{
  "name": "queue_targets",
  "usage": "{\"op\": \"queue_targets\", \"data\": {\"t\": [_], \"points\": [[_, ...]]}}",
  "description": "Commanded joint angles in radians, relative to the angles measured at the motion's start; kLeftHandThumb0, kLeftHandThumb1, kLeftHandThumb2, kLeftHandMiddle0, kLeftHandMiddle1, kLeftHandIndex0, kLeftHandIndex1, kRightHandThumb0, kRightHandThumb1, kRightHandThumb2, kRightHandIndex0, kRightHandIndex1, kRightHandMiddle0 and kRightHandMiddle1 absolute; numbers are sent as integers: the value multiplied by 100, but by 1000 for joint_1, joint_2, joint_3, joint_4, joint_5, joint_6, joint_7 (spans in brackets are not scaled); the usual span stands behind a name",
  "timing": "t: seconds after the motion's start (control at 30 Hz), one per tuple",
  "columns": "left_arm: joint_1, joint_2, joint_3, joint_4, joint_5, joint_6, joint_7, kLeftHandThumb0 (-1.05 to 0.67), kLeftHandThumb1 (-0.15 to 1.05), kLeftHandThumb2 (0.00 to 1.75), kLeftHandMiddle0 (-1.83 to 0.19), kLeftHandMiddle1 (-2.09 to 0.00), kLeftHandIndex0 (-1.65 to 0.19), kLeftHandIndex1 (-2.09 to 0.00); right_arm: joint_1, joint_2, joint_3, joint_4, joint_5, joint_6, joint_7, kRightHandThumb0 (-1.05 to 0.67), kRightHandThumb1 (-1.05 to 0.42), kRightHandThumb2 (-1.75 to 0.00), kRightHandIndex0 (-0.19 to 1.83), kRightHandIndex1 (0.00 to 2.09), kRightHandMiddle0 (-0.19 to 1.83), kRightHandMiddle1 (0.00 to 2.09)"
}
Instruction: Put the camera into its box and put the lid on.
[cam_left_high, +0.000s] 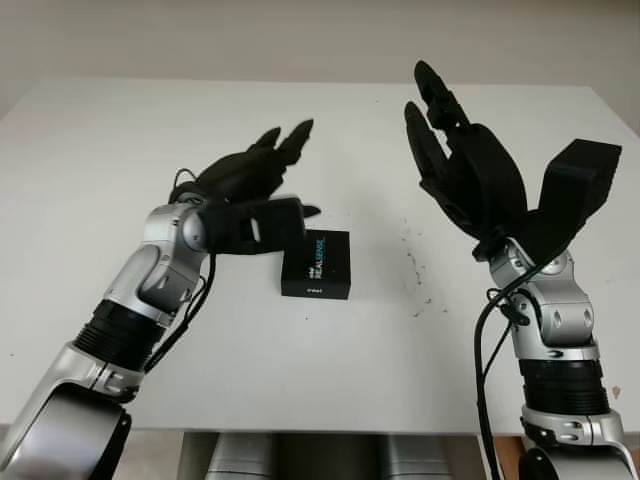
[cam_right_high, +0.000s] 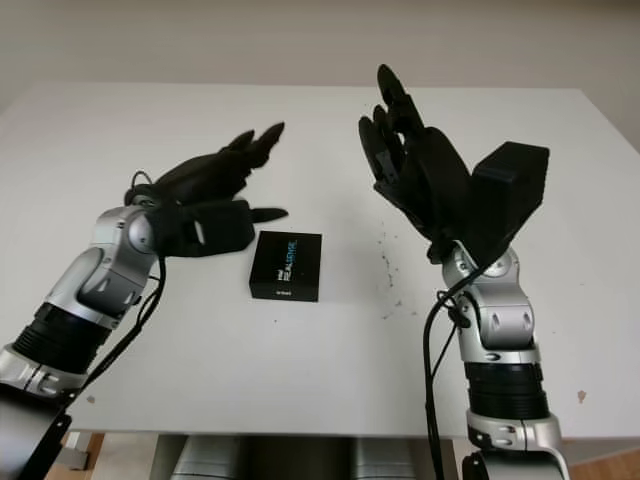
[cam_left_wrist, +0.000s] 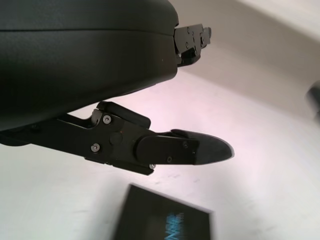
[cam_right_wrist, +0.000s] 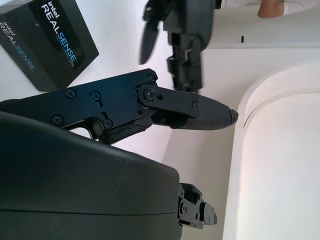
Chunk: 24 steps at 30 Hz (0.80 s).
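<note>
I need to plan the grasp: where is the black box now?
The black box lies on the white table near its middle, just right of the open left hand.

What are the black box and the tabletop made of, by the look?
Black box: likely printed cardboard, matte, with crisp square edges and white and blue lettering on top. Table: smooth white surface, perhaps laminate or painted board; faint sheen, a few dark specks right of the box.

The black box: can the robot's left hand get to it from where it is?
Probably yes. The left hand is open, just beside the box, with bare table between them. The right hand is open too, raised off to the other side.
</note>
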Motion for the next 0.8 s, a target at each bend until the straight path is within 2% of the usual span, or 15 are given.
{"op": "queue_targets", "data": {"t": [0.0, 0.1, 0.2, 0.27, 0.4, 0.63, 0.77], "points": [[26, -16, 73, -27, -66, -7, 28, -68, 105, 40, 19, 0, 19, 0, -7, -7, -10, 15, -6, -14, -8, -66, -105, -71, -19, 0, -19, 0], [59, -40, 145, -40, -141, -15, 86, -73, 105, 44, 19, -2, 19, 0, 2, 0, -7, 33, -28, -38, -29, -65, -105, -75, -19, 0, -19, 0], [82, -60, 189, -43, -195, -36, 135, -70, 105, 47, 19, -3, 19, 0, 3, 8, -6, 53, -38, -53, -47, -65, -105, -73, -19, 0, -19, 0], [94, -79, 225, -41, -239, -42, 167, -71, 105, 48, 9, -8, 19, 0, -4, 12, -7, 75, -40, -60, -55, -67, -105, -73, -19, 0, -19, 0], [109, -125, 329, -18, -406, -73, 180, -73, 105, 48, 18, -1, 19, 0, -20, 28, -13, 113, -37, -77, -74, -68, -105, -72, -19, 0, -19, 0], [105, -138, 392, 20, -525, -97, 185, -70, 105, 46, 19, 0, 19, 0, -27, 37, -3, 125, -52, -87, -98, -71, -105, -70, -19, 0, -19, 0], [112, -157, 399, 51, -566, -136, 176, -70, 105, 48, 19, 0, 19, 0, -27, 42, 0, 124, -55, -81, -112, -70, -105, -70, -19, 0, -19, 0]]}}
